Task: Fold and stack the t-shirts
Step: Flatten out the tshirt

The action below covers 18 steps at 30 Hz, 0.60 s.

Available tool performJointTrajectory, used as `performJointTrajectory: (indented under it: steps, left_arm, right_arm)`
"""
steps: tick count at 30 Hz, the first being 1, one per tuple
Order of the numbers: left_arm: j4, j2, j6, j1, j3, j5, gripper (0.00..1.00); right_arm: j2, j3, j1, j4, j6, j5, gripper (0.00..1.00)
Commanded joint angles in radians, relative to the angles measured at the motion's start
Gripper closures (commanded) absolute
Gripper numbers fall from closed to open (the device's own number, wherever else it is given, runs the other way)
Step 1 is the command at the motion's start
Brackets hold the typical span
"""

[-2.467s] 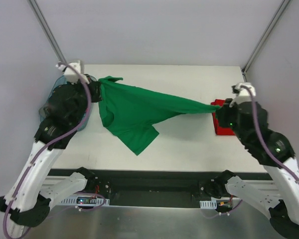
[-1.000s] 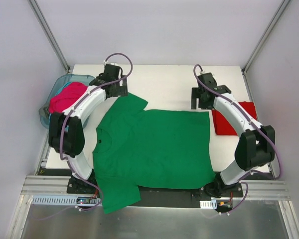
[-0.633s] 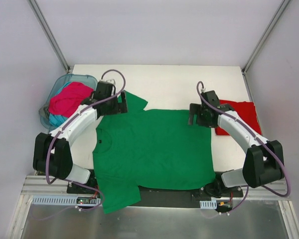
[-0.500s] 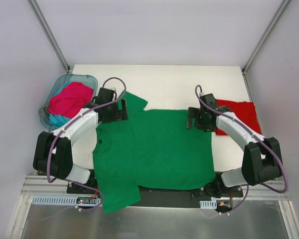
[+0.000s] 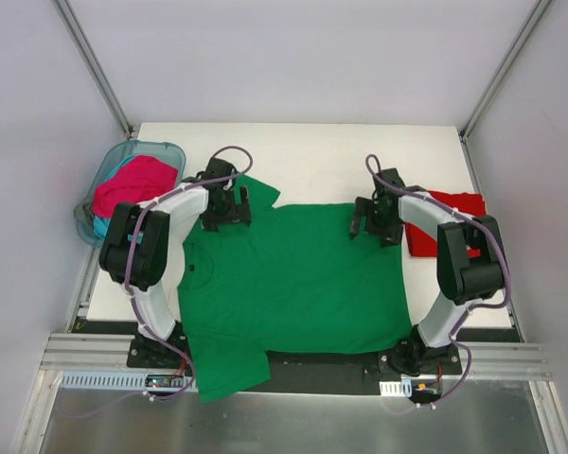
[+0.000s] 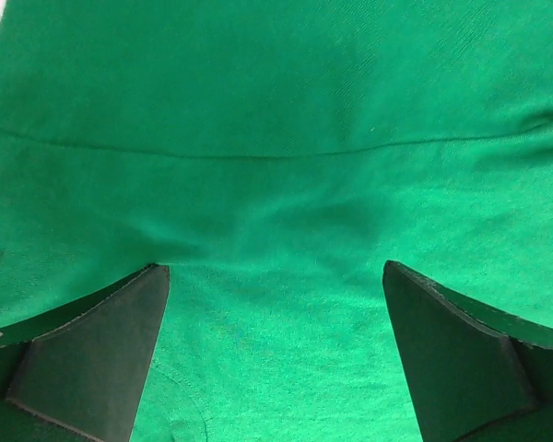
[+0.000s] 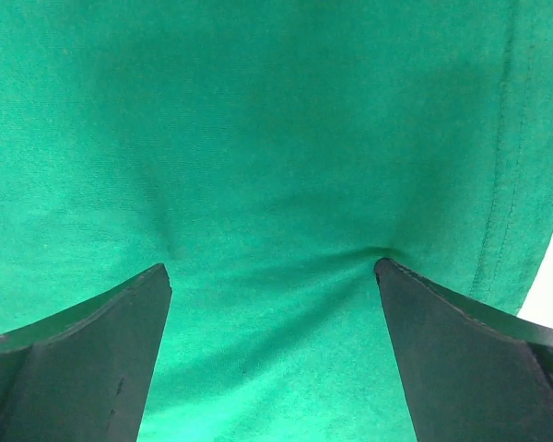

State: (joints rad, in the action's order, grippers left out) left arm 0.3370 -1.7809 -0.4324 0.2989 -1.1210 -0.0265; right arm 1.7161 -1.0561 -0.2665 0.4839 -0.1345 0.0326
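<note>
Left gripper (image 6: 272,276), right gripper (image 7: 269,267) pressing open-jawed on green t-shirt (image 5: 293,284) far edge; you should be pinching both sides evenly.

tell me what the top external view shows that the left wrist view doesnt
Only top external: the whole green t-shirt spread flat, a red t-shirt at the right, a basket holding pink cloth at the left, and the right tool. Only left wrist: the fingers of the left tool set wide apart, and a seam running across the cloth. Both: the left tool low over the green t-shirt.
</note>
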Motion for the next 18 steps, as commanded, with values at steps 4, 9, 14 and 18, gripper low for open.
performJointTrajectory:
  steps: [4,9,14,18]
  left_arm:
    - [0.095,-0.191,0.006,-0.041,-0.267,-0.013,0.01]
    - [0.175,-0.345,0.041,-0.061,-0.501,-0.026,0.01]
    - [0.249,-0.491,0.063,-0.101,-0.747,-0.084,0.01]
    - [0.263,-0.586,0.073,-0.125,-0.913,-0.147,0.01]
  right_arm:
    - [0.193,-0.223,0.061,0.062,-0.001,0.053,0.04]
    - [0.307,-0.398,0.095,0.111,0.006,0.085,0.04]
    - [0.436,-0.614,0.115,0.208,0.047,0.086,0.04]
    - [0.525,-0.755,0.134,0.234,0.055,0.096,0.04]
